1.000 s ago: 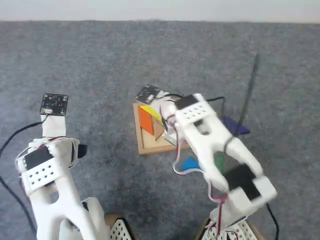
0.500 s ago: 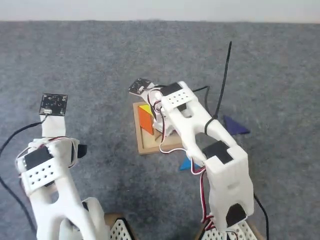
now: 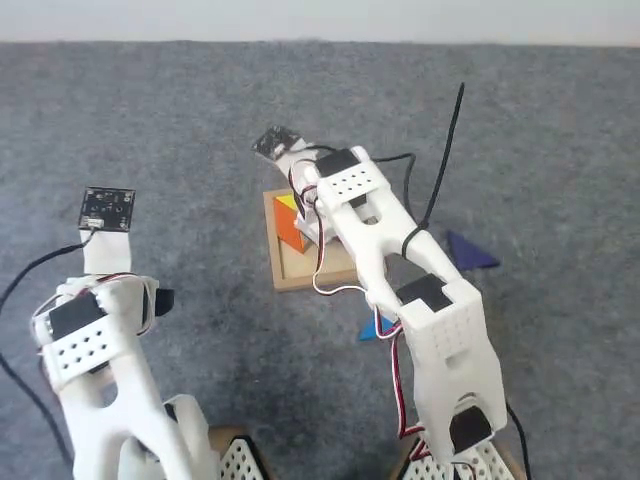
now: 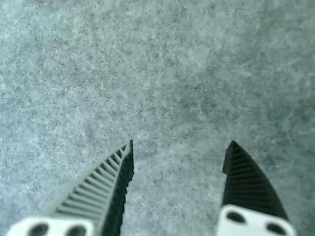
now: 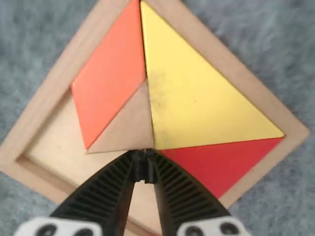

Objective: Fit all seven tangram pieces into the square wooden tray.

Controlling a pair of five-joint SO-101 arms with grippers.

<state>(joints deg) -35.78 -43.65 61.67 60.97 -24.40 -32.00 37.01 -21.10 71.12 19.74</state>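
The square wooden tray [image 3: 305, 279] lies just above the middle of the high view, on the grey worktop [image 3: 150, 120], with its far right corner hidden under the right arm [image 3: 440, 330]. In the right wrist view the tray [image 5: 47, 115] is seen corner-on and holds three coloured pieces flat on its floor. An orange piece [image 5: 110, 78], four-sided and slanted, lies along one rim. A large yellow triangle [image 5: 197, 103] lies edge to edge with it along part of one side and fills the middle. A red triangle [image 5: 221, 162] lies against the yellow one's lower edge, in the corner beyond. Between the orange and yellow pieces is a tan triangular patch [image 5: 125, 128]; I cannot tell whether that is a piece or bare tray floor. A paler strip of floor shows on the orange piece's other side.

The right hand [image 5: 144, 166] hangs over the tray with its two black ribbed fingers [image 5: 110, 189] pressed together at the tips and nothing between them. The tips are over the spot where the tan patch, the yellow triangle and the red triangle meet.

Outside the tray, in the high view, a blue piece [image 3: 370, 328] lies on the worktop below the tray's lower right corner, partly under the right arm. A dark purple triangle [image 3: 468, 252] lies further right, well apart from the tray.

The left arm [image 3: 95, 350] stands in the lower left of the high view, well apart from the tray. The left hand [image 4: 179, 147] is spread wide over bare worktop [image 4: 162, 59], holding nothing.
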